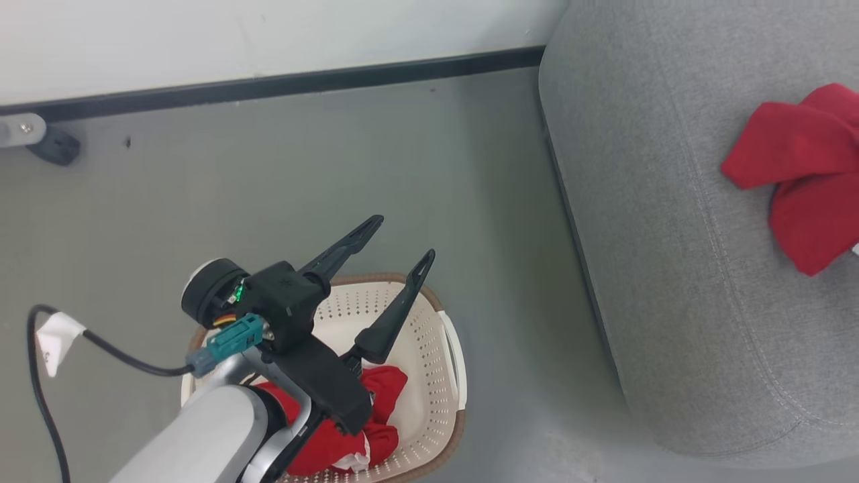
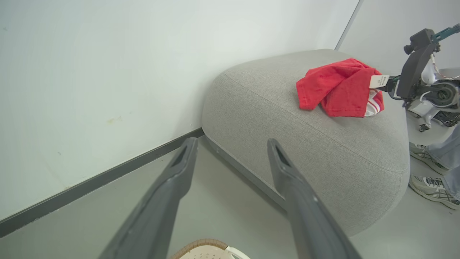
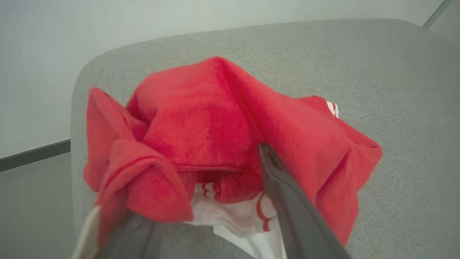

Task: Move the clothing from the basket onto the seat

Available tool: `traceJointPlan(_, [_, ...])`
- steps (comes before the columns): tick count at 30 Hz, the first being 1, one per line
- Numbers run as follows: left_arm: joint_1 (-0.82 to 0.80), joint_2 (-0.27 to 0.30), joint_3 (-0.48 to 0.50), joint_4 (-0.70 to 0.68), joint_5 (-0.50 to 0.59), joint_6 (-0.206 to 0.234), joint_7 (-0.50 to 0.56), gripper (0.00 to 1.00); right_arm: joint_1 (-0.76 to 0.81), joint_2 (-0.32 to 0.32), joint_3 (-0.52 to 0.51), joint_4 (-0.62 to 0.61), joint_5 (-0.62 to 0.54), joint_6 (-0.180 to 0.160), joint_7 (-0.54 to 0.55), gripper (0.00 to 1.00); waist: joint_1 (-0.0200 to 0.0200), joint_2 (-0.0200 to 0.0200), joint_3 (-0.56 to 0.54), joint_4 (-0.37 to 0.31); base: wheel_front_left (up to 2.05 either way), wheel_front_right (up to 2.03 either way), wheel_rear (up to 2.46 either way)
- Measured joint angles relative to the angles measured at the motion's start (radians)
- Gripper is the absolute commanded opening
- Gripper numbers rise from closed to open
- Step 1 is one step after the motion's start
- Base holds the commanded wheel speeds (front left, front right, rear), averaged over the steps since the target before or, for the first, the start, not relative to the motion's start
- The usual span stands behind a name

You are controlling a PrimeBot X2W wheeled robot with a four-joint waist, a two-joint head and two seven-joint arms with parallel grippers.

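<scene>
nearest the head camera, the pale forearm [image 1: 201, 433] of the left arm is seen crossing over the basket [image 1: 433, 396]. by size, the grey seat [image 1: 671, 268] comes first: it is stood on the floor [image 1: 335, 168] to the right of the basket, apart from it. part of the clothing [image 1: 805, 174] is already laid on it, well in from the rounded corner. the basket is next; the rest of the clothing [image 1: 386, 389] is left in its bottom. the left end effector [image 1: 407, 236] is held above the basket's far rim, its 2 fingers spread wide and empty. the right end effector [image 3: 222, 151] is sunk into the cloth on the seat, fingers set wide apart; fabric is draped over and between them and nothing looks pinched, though 1 fingertip is hidden. the step in hand is judged to be the release and the next reach. the right end effector is best drawn straight back along its fingers, so that no fold is hooked and dragged. the left end effector is best lowered inside the walls, closed on the thickest fold, and raised until the hem is clear of the rim.
</scene>
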Motion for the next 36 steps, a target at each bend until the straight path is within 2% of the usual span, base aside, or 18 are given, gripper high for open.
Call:
traceJointPlan(10, [0.066,-0.015,0.009,0.052,-0.022,0.0,-0.045,1.0,0.136,-0.002,0.034,-0.049,-0.02,0.009,0.023,1.0,-0.0001,-0.0001,-0.094,0.005,0.0,0.0,0.0])
traceJointPlan(17, [0.118,-0.018,0.016,0.07,-0.031,0.01,-0.072,1.0,0.254,-0.026,0.037,-0.112,-0.02,0.018,0.04,1.0,-0.0001,-0.0001,-0.168,0.013,0.0,0.0,0.0])
traceJointPlan(24, [0.157,-0.038,0.021,0.085,-0.063,0.02,-0.101,1.0,0.328,-0.06,0.006,-0.268,-0.006,0.027,-0.021,1.0,-0.0001,-0.0002,-0.244,0.036,0.0,0.0,0.0])
traceJointPlan(36, [0.223,-0.039,0.065,0.102,-0.085,0.055,-0.141,1.0,0.453,-0.054,-0.037,-0.542,0.023,0.03,-0.129,1.0,0.0,-0.0001,-0.323,0.121,0.0,0.0,0.0])
